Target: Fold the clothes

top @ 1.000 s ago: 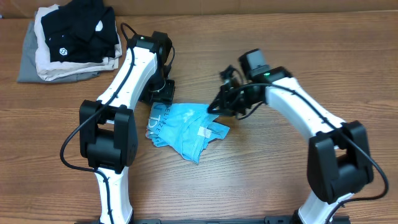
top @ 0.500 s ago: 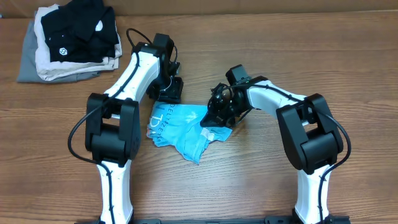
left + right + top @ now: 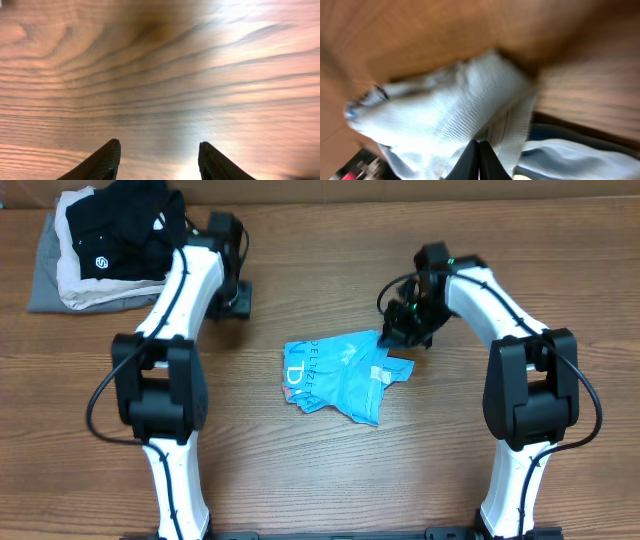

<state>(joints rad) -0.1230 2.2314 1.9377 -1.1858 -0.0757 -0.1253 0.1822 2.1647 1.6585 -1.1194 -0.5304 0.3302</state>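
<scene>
The light sky-blue short-sleeved T-shirt of thin fabric lies crumpled in a heap near the middle of the brown wood-grain table, with white lettering along its left edge. The right gripper sits at the heap's upper right corner, touching the cloth; its wrist view is blurred, but the fingertips are pressed together with pale blue fabric bunched around them, so it seems to be pinching a fold of the shirt. The left gripper is well apart from the shirt, toward the far left; its fingers stand spread over bare wood, holding nothing. Near it, in the far left corner, lies a folded black garment with a small white logo, on top of beige and grey folded garments.
</scene>
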